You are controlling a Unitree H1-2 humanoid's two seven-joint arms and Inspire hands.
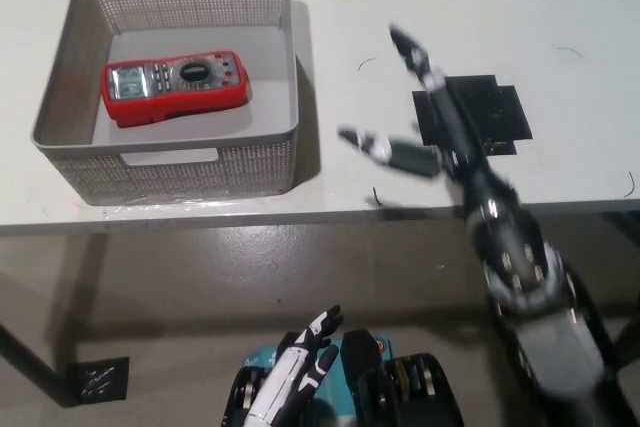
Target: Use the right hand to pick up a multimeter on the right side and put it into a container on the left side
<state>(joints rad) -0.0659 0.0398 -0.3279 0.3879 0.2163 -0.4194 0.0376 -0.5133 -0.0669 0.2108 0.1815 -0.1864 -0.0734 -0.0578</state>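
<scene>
Red multimeter [176,87] lying flat inside grey mesh basket [60,97], display end toward picture left, dial and buttons facing up, set on the basket floor nearer the far wall. Basket standing on white desk [560,7], at its left part, close to the near edge. Black right hand [425,132] held over the desk right of the basket and well apart from it, fingers [408,47] spread wide and gripping nothing, one reaching toward the far side, another stretched toward the basket. Black square mat [495,112] lying flat on the desk just beside the hand, partly covered by it. Right arm running from the bottom right corner up across the desk edge. White left hand [300,362] resting low at the bottom, below the desk edge, fingers loosely apart and empty.
</scene>
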